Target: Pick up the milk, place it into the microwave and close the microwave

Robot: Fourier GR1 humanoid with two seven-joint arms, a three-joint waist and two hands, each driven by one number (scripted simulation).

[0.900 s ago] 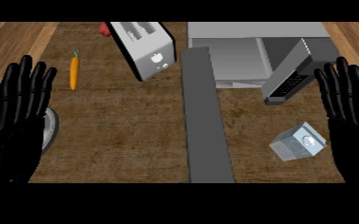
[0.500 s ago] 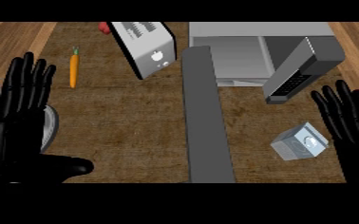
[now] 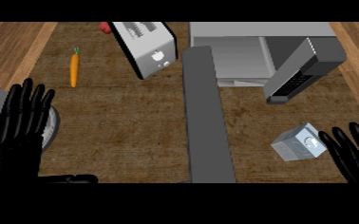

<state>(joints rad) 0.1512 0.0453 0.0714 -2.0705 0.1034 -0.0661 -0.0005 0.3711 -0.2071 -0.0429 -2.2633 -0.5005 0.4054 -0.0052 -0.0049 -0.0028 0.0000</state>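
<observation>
The milk (image 3: 297, 144) is a small grey-white carton standing on the counter at the lower right, a little tilted as seen from above. My right hand (image 3: 344, 153) is at the right edge, just right of the carton, fingers straight and open, apart from it. The microwave (image 3: 242, 52) sits at the top right with its door (image 3: 207, 114) swung wide open toward me, and its control panel (image 3: 301, 71) sticks out at the right. My left hand (image 3: 22, 123) rests open at the left edge, fingers up.
A silver toaster (image 3: 147, 47) stands left of the microwave with something red (image 3: 105, 27) behind it. An orange carrot (image 3: 73, 69) lies at the upper left. A grey plate rim (image 3: 51, 128) shows under my left hand. The open door splits the counter.
My right hand has dropped lower and now sits beside the milk carton. My left hand has also slid down along the left edge. The carton has not moved.
</observation>
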